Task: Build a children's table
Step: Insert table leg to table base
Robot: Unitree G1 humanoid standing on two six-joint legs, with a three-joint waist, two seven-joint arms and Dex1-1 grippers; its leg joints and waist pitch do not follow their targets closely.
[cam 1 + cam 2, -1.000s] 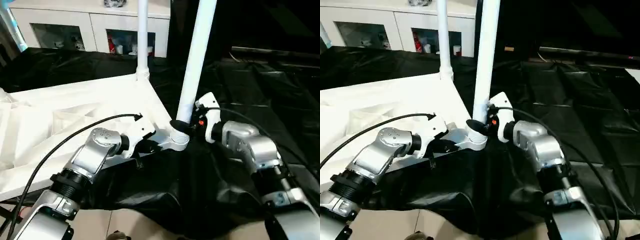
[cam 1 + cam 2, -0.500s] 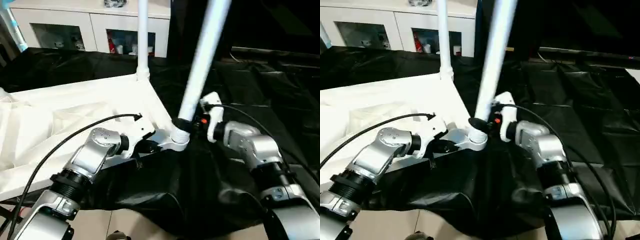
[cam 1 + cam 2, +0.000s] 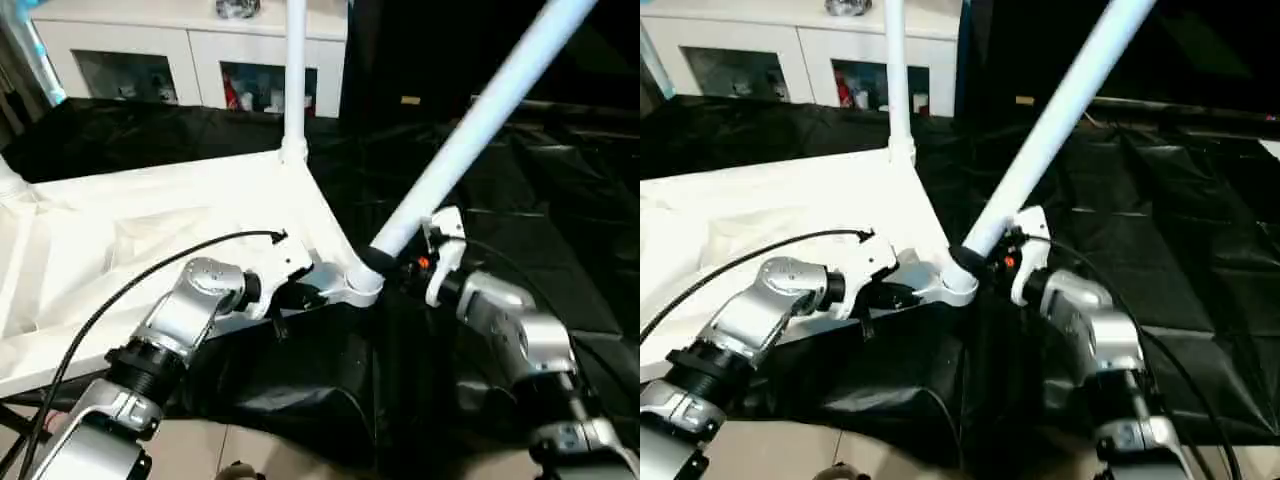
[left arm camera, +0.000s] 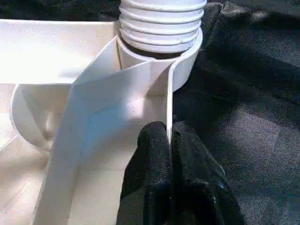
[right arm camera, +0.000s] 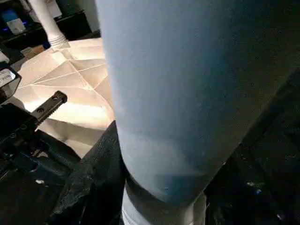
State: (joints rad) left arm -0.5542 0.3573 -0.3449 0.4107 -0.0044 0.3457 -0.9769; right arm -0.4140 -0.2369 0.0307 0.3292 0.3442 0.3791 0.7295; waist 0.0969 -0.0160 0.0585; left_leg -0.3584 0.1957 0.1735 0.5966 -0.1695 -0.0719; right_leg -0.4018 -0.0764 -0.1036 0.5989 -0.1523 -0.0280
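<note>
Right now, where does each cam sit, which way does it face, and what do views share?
Left eye: head, looking down over both silver forearms at table top and tilted leg.
Right eye: same scene from slightly aside; upright far leg behind.
Left wrist: along left pincer, fingers pinching the top's rim below the threaded corner socket.
Right wrist: close against the tilted leg, right pincer at its base.
Shared: both wrist views show that corner.

No text, label, brand, number or sign can be read anywhere in these views. The white table top [image 3: 150,230], its legs [image 3: 470,130] and the grippers' housings carry no legible marking. The items behind the cabinet's [image 3: 190,60] glass doors are too small and blurred to make out any writing.
</note>
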